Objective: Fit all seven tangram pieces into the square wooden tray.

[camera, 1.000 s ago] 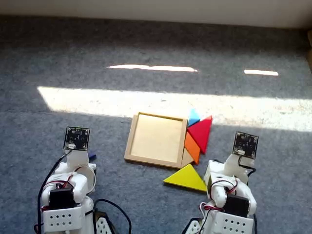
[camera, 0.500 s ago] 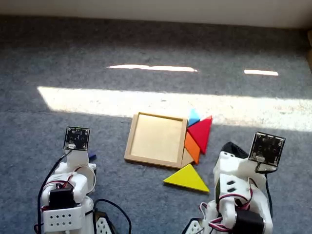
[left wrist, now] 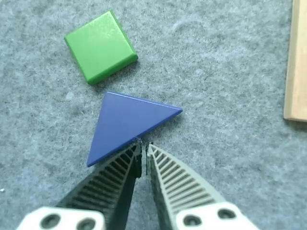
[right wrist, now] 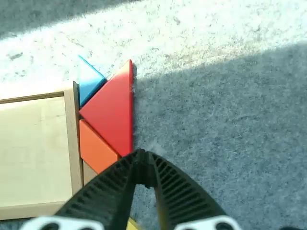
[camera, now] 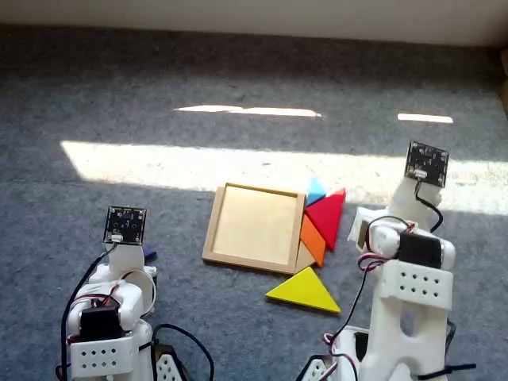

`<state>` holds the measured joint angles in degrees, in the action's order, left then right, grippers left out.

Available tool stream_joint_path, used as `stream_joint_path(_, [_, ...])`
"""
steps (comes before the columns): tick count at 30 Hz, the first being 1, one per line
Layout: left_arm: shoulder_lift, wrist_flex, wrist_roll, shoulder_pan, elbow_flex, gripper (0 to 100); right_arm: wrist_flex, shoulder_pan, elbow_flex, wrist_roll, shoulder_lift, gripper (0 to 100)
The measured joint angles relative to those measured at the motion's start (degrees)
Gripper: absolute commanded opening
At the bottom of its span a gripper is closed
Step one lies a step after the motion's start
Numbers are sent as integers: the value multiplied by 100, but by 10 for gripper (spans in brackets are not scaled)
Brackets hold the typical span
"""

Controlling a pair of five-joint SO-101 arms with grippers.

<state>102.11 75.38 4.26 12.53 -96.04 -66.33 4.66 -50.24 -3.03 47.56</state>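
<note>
Right wrist, red triangle (right wrist: 112, 115) beside end effector (right wrist: 142, 155)

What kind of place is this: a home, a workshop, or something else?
Probably an indoor room, perhaps a home or office. It has a grey carpet-like surface, a pale wall strip at its far edge, and sunlight bands as from a window.
</note>
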Motion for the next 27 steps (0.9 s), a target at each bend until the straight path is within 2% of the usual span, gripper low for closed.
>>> stream_joint_path(6, [0,0,0,0,0,43,589,-686,185,0,-1055,11])
stream_joint_path(8, [0,0,0,0,0,43,703,-993,316,0,-1310,43])
stream_joint_path(13, [0,0,0,0,0,43,730,-1530,888,0,-2127,299])
stream_joint_path(15, [0,0,0,0,0,43,730,-1626,1152,-62,-2541,358])
stream_joint_path(20, [0,0,0,0,0,43,765,-1626,1749,-642,-3587,368])
stream_joint_path(27, [0,0,0,0,0,43,791,-1829,2435,-1090,-4633,368])
